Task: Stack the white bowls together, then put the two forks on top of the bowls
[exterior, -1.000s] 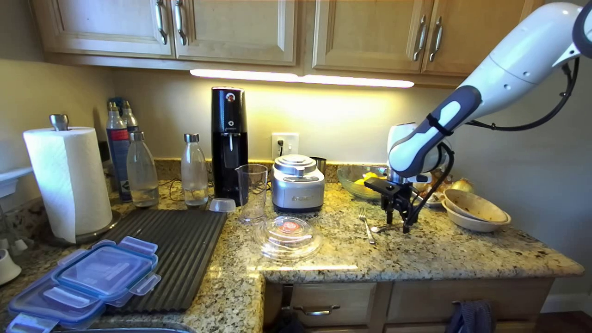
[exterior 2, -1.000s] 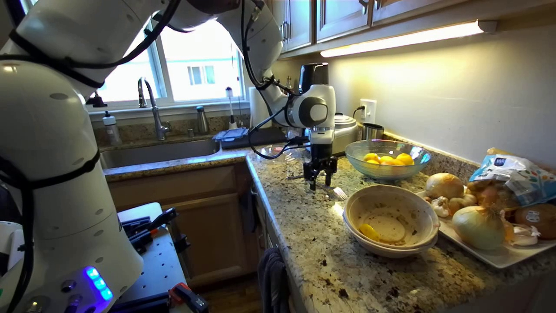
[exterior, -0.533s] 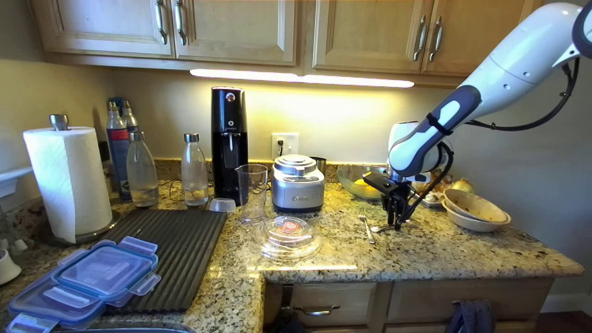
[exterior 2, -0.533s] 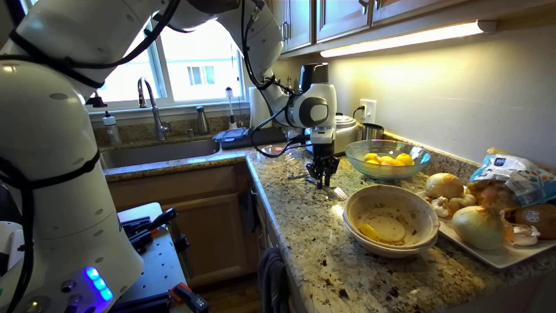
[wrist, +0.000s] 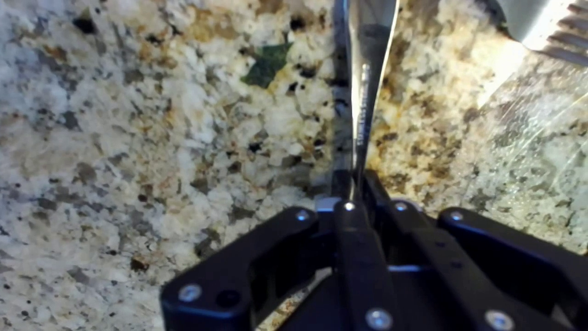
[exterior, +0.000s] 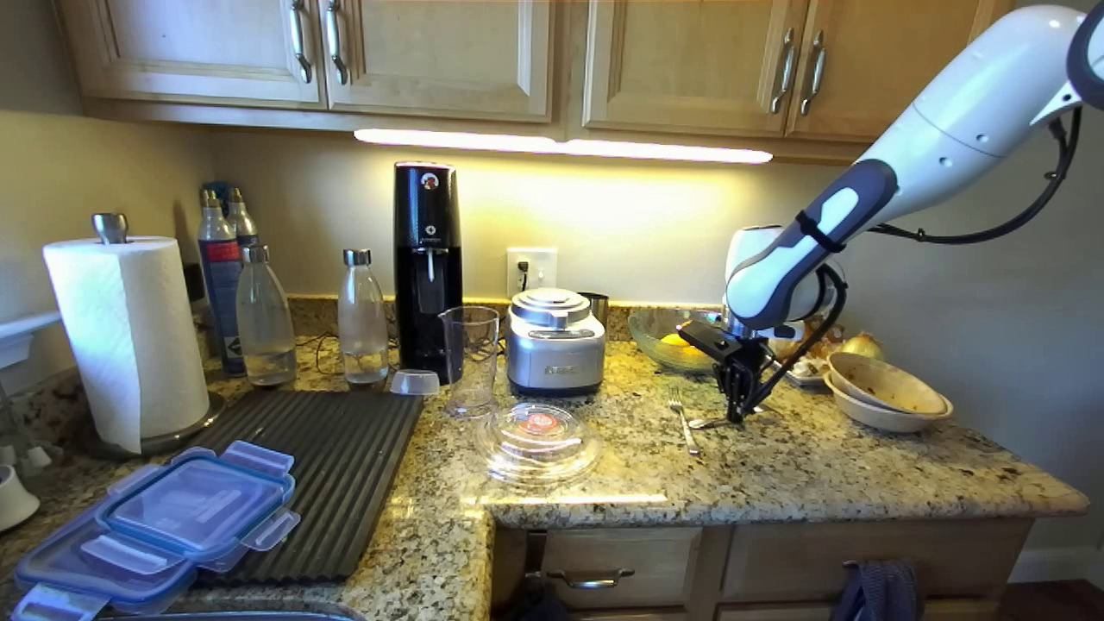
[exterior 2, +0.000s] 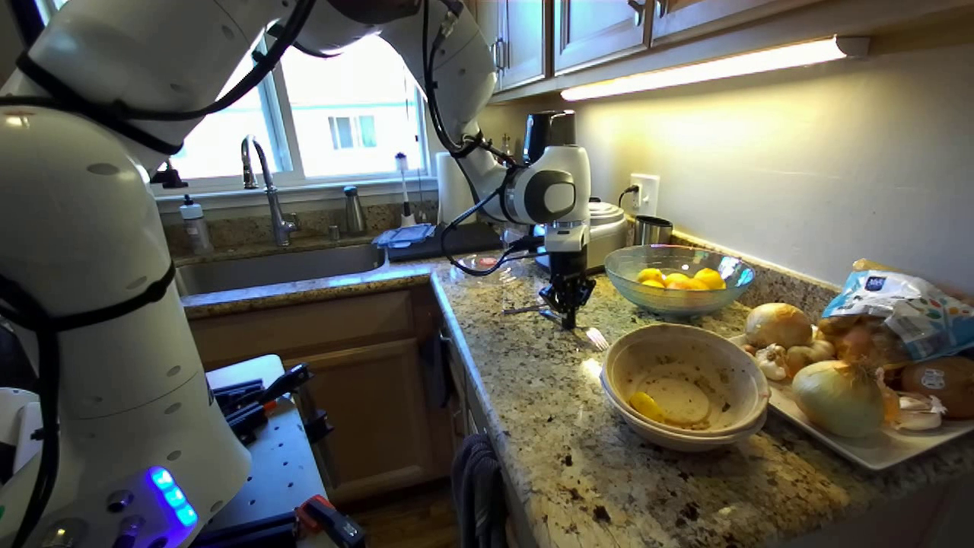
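A Robotiq gripper point(exterior: 736, 417) pinches a silvery fork point(wrist: 367, 82), jaws nearly together, at a granite countertop point(exterior: 793, 466) between a second fork point(exterior: 685, 423) and two stacked white bowls point(exterior 2: 685, 356)

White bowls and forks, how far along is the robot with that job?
Looks done: the white bowls are stacked, one inside the other. In hand: one fork, pinched in the gripper. Left: setting that fork on the bowls, then the other fork, which lies on the counter.

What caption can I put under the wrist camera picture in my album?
The end effector pinches a silvery fork while another fork peeks in at top right.
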